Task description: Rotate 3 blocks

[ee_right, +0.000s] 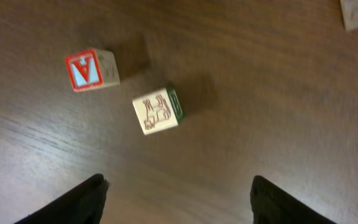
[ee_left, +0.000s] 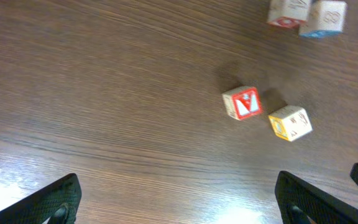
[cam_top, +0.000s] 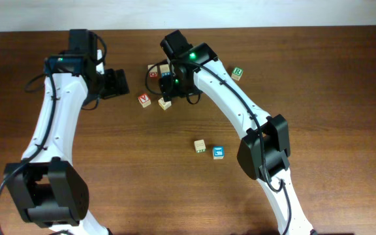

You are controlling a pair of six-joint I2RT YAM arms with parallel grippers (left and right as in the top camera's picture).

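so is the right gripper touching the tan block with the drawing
Apart: right wrist view shows table between the tan block and the open right gripper.

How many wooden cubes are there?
7: red-E cube and its neighbour at top, red-V cube and pale cube below, green-lettered cube right, tan cube and blue cube centre. More may be hidden.

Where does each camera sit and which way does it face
Overhead: above the table, facing straight down; left arm and right arm show.
Left wrist: on the left arm, looking down; left gripper frames the bottom.
Right wrist: same on the right arm; right gripper shows.
Shared: all three see the red V cube and pale cube.
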